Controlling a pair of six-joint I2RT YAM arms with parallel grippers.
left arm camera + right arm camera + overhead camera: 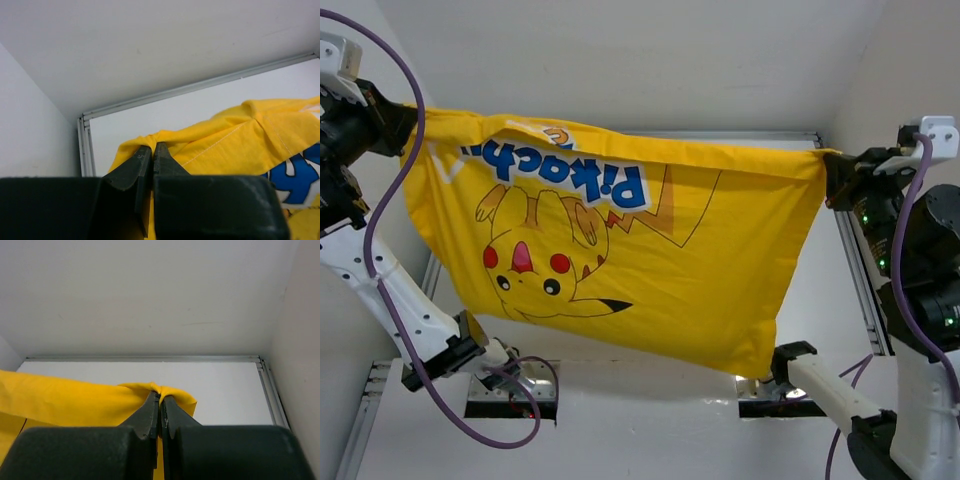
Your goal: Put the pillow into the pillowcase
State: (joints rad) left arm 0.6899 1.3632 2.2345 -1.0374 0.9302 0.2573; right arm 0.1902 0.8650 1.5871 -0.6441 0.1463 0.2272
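The bright yellow pillowcase (620,240) with the Pikachu print and blue lettering hangs stretched in the air between both arms, high above the table. My left gripper (402,125) is shut on its upper left corner; in the left wrist view the fingertips (153,149) pinch a fold of yellow fabric (235,140). My right gripper (832,165) is shut on its upper right corner; in the right wrist view the fingertips (160,397) pinch the yellow cloth (75,400). The cream-white pillow is not in view; the hanging cloth hides the table beneath it.
The white table (650,420) has an aluminium rail (860,280) along its right and back edges, and white walls stand close on the left, back and right. Purple cables (380,250) loop beside the left arm.
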